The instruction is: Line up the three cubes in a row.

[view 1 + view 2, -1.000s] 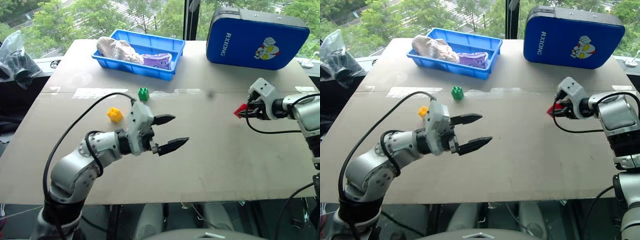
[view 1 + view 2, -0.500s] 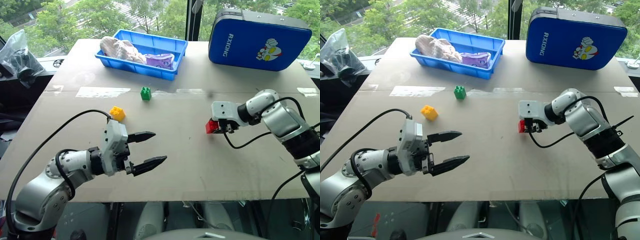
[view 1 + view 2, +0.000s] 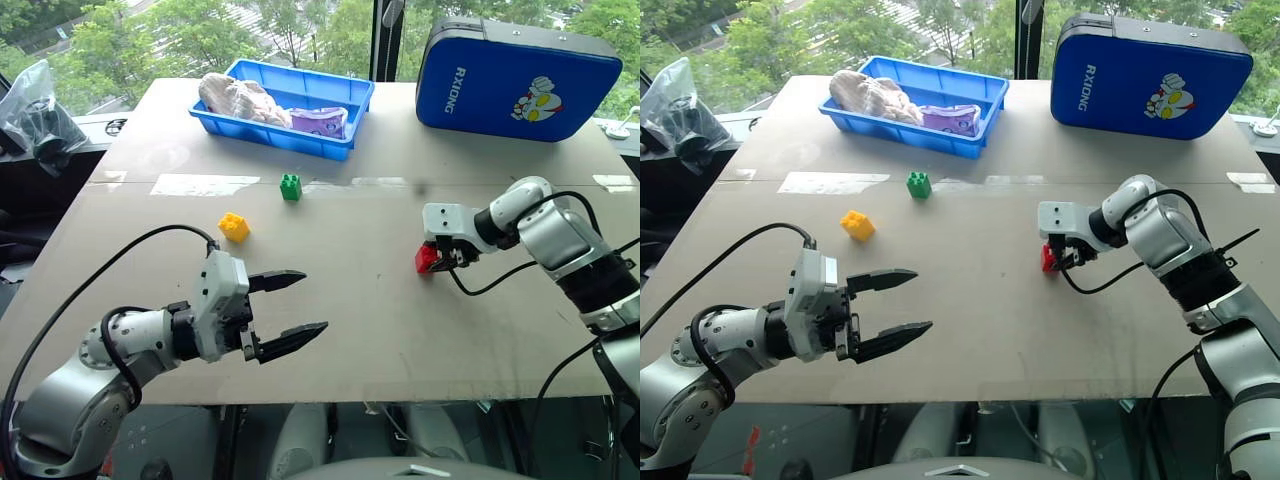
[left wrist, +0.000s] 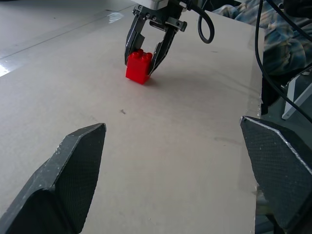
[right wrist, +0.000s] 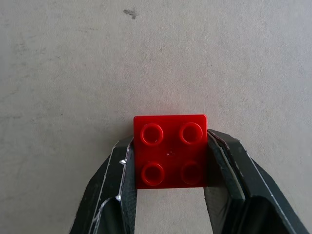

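The left claw (image 3: pixel 285 312) hangs over the near left part of the pale grey table (image 3: pixel 380 330), its two black fingers spread wide with nothing between them.

The small yellow plastic studded cube (image 3: pixel 234 227) sits on the table left of centre. The small green plastic studded cube (image 3: pixel 290 186) sits just beyond it toward the far edge, near a strip of tape; the two are near each other but apart.

The small red plastic studded cube (image 5: pixel 169 150) is right of centre, well apart from the other two. The right claw (image 3: pixel 437 260) is clamped on its two opposite side walls, studs facing up. In the left wrist view its base appears to rest on the table, though contact is not certain.

Handling: each cube is probably light, rigid and hollow, with smooth, somewhat slippery walls. Grip across two flat parallel side walls, below the studs, with the fingers square to the faces. A skewed grip may twist the cube or squeeze it out.
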Robot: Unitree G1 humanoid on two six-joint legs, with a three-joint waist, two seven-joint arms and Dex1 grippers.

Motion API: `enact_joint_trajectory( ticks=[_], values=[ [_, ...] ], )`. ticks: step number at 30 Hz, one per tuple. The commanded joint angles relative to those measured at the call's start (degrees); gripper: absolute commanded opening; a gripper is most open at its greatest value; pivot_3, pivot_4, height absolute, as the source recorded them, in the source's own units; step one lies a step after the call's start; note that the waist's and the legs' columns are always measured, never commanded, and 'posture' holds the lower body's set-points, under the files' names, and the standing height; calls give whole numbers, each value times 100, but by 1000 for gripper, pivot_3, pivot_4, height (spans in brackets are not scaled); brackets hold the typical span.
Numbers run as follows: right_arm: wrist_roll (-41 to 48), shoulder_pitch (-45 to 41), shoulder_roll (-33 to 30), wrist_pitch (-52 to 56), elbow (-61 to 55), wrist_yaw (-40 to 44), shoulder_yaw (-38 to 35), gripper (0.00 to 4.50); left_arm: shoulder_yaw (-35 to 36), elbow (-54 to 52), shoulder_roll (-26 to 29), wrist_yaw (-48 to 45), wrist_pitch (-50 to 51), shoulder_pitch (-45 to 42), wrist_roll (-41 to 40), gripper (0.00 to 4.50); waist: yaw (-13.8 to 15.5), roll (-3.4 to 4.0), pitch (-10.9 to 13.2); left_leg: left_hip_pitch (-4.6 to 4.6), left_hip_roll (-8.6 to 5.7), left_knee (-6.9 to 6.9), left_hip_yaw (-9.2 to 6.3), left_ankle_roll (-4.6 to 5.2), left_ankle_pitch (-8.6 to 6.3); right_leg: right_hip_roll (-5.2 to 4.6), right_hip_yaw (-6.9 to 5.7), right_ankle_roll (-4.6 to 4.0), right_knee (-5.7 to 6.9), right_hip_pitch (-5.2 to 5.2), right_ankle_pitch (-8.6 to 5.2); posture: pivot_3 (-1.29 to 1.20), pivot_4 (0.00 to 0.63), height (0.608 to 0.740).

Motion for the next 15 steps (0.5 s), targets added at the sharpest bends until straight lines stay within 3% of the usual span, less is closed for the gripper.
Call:
enact_joint_trajectory(
  ticks=[1, 7, 13, 15],
  values=[
    [-22, -203, 33, -6, -33, 85, -114, 1332, 47, -55, 20, -42, -156, -17, 4, 4500, -1, 0, 0, 0, 0, 0, 0, 0, 0, 0, 0, 0, 0, 0, 0, 0, 150, 740],
    [-109, -222, 82, -178, 201, 154, -49, 1332, 48, -25, -8, -6, -220, 10, 53, 4500, -6, 0, 0, 0, 0, 0, 1, 0, 0, 0, 0, 0, 0, 0, 0, 0, 150, 740],
    [-111, -166, 130, -601, 322, 124, -160, 4183, 79, -4, -34, 37, -258, 121, 126, 4500, -7, 0, 0, 0, 0, -1, 1, 0, 0, 0, 0, 0, 0, 0, 0, 0, 150, 740],
    [186, -79, 25, -535, 72, 163, -491, 4343, 115, 123, -155, 343, -170, 39, 178, 4500, -3, 2, 1, 0, 0, 0, 0, 0, 0, 0, 0, 0, 0, 0, 0, 0, 150, 740]
  ],
)
